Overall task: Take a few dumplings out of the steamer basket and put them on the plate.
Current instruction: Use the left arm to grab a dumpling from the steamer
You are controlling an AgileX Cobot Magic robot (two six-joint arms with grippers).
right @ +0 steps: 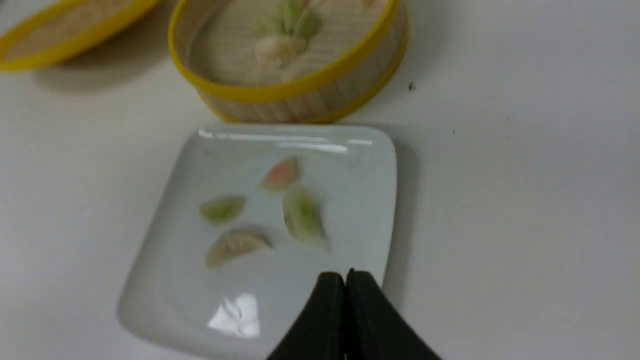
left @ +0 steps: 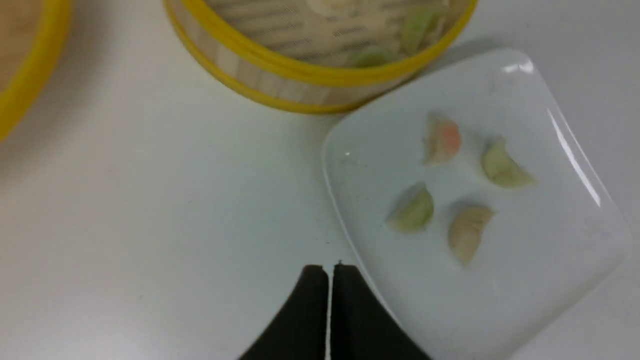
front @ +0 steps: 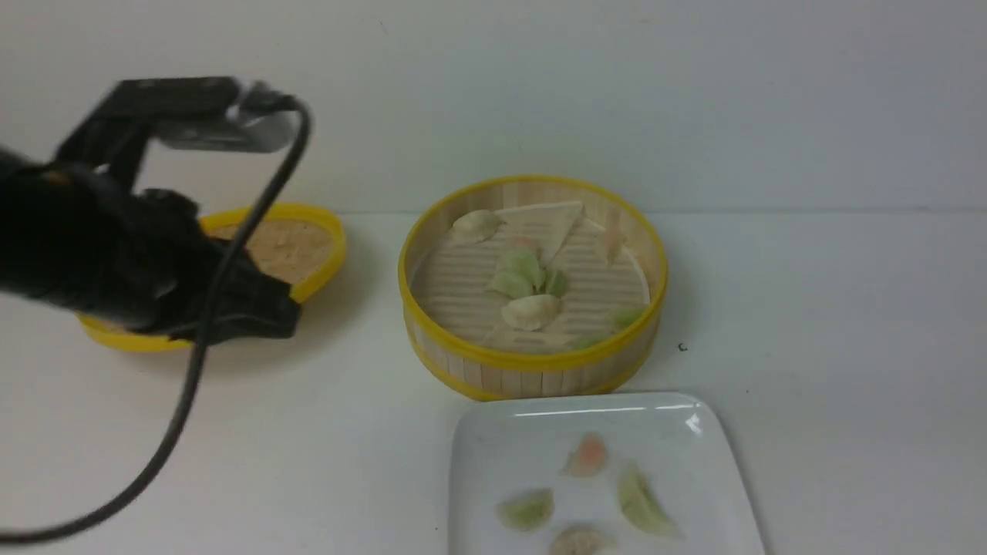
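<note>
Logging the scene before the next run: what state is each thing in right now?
steamer basket: uncovered, dumplings inside
lid: off, propped at a tilt left of the basket
plate: holds four dumplings
left gripper: shut, empty
right gripper: shut, empty

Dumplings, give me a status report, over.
Shut and empty: left gripper, right gripper. Four dumplings on plate, more in steamer basket. Basket's lid aside at left, nothing blocking.

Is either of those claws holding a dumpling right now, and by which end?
Neither. The left claw and the right claw are both shut with nothing between them.
</note>
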